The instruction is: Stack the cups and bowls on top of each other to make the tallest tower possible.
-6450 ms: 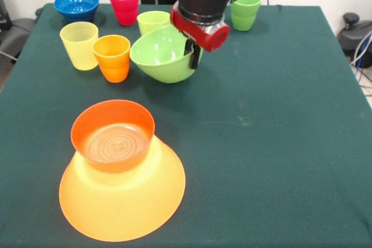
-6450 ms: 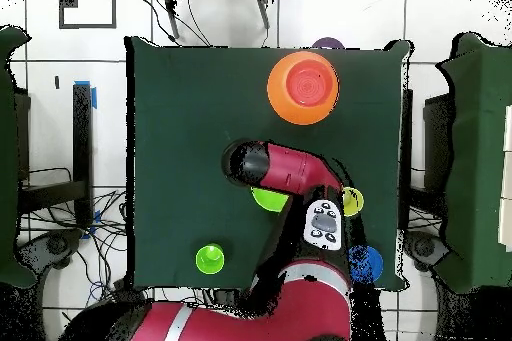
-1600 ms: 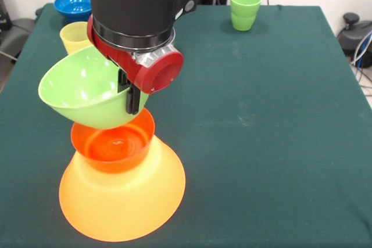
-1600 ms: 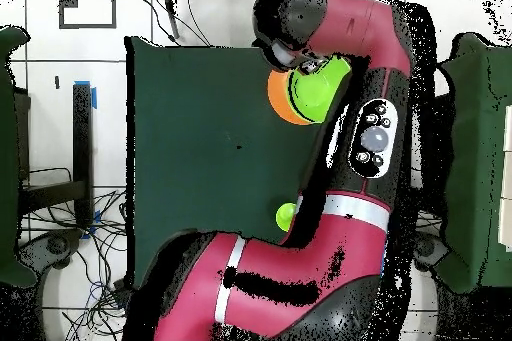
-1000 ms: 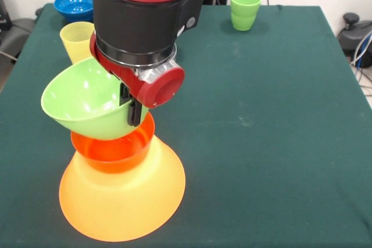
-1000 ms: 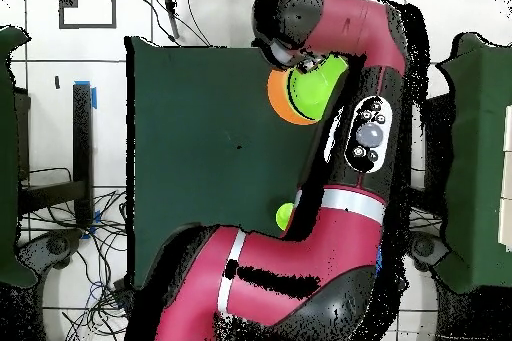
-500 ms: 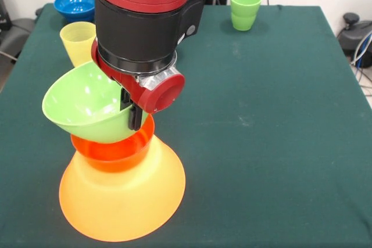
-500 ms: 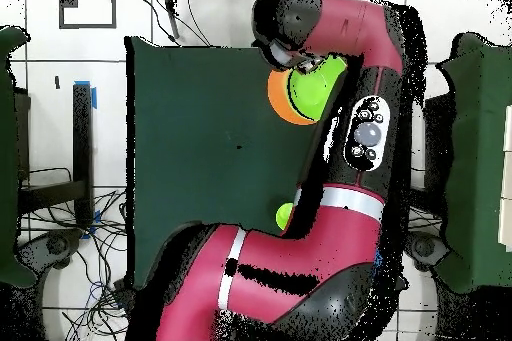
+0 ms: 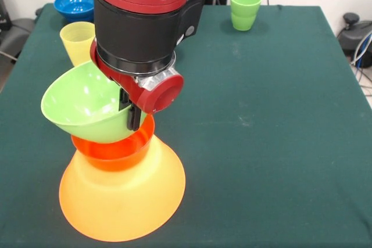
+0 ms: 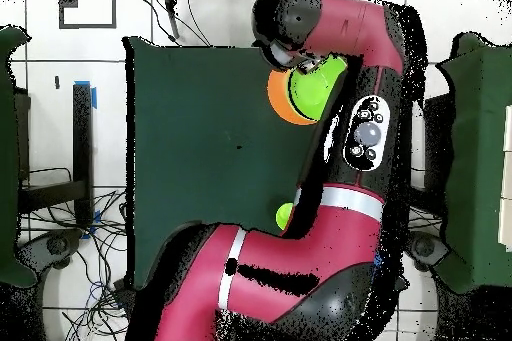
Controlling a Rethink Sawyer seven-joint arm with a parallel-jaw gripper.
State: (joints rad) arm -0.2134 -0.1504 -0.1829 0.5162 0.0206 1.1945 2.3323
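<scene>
The lime green bowl (image 9: 84, 108) hung tilted in the air, its opening turned up and toward the camera side in the front view, with its underside just above or touching the rim of the small orange-red bowl (image 9: 113, 149); which of the two could not be told. That orange-red bowl stood upright on top of the large orange bowl (image 9: 122, 196), which lay upside down on the green surface (image 9: 261, 143) and formed the wide base of the tower (image 9: 119, 172). In the overhead view the green bowl (image 10: 315, 92) covered most of the orange stack (image 10: 280, 97) near the far edge of the surface.

The gripper (image 9: 131, 111) held the green bowl by its rim, the fingers (image 9: 134, 117) clamped on the wall at the side nearest the arm, one dark finger showing on the outside of the bowl. The red and black arm (image 9: 145, 21) came down directly above the tower and hid much of the surface behind it.

Further off, a yellow cup (image 9: 77, 42) stood upright just behind the green bowl, partly hidden by the arm. A blue bowl (image 9: 75, 4) sat at the far left corner in the front view. One green cup stood well apart near the far edge, right of the arm.
</scene>
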